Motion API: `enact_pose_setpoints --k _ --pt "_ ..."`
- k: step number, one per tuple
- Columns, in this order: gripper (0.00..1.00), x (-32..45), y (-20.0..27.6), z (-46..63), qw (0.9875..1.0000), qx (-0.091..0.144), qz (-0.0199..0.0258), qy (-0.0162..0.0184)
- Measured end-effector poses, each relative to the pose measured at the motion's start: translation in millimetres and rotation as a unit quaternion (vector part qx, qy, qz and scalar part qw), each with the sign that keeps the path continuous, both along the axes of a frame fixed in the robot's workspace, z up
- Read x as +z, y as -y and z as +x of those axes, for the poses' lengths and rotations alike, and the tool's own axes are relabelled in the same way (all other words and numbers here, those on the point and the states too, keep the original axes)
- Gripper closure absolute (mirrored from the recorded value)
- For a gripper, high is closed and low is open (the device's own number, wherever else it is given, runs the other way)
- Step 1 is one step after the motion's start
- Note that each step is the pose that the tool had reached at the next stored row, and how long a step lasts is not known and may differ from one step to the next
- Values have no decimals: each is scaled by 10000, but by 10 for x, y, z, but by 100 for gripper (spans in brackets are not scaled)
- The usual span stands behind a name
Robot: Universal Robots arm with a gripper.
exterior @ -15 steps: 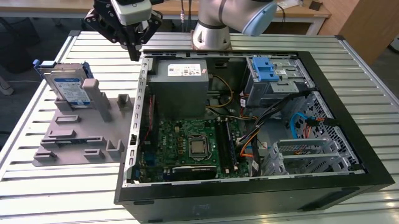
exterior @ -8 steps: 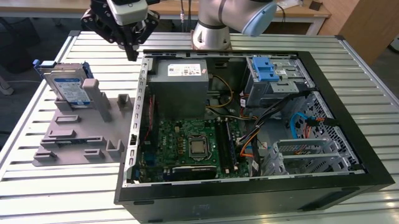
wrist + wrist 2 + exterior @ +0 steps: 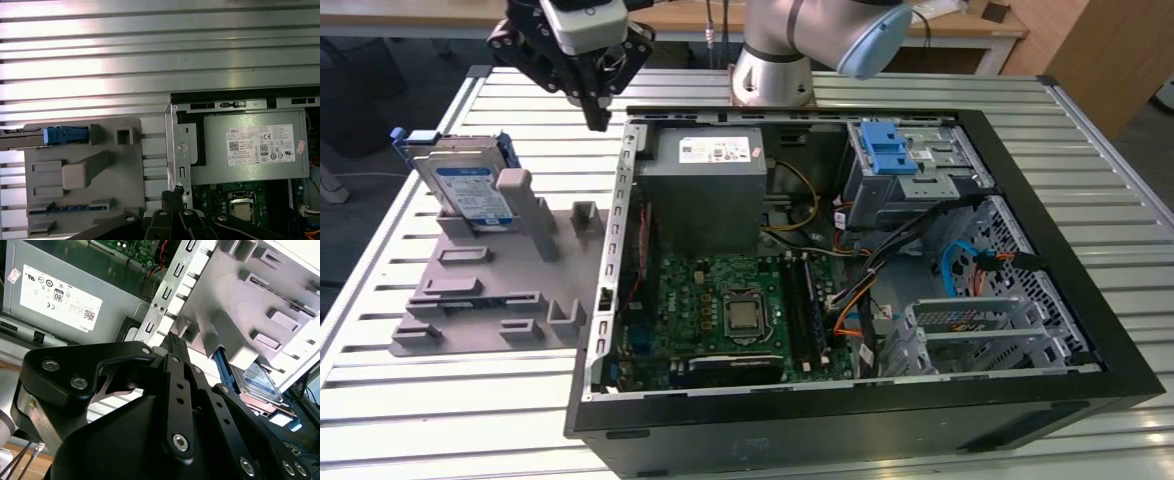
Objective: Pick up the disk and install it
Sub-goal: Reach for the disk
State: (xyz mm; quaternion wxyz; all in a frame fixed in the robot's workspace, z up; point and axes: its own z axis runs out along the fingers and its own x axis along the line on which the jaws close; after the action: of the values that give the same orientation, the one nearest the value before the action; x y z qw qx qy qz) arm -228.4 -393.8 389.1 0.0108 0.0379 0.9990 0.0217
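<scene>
your table point(image 3: 454, 400) is made of long silver strips. a grey stand point(image 3: 480, 290) sits on it, just beside a big open computer box point(image 3: 854, 415).

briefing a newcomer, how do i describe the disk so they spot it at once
Beside the open computer case, on the exterior view's left, lies a grey fixture plate. The disk stands on edge at the plate's far end. It alone there is silver with a blue-and-white label and a blue frame; everything around it is plain grey.
</scene>
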Motion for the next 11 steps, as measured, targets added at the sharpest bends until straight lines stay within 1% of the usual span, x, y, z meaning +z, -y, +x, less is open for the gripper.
enact_pose_setpoints --k 11 --pt "89 -5 -3 -71 10000 0 0 -3"
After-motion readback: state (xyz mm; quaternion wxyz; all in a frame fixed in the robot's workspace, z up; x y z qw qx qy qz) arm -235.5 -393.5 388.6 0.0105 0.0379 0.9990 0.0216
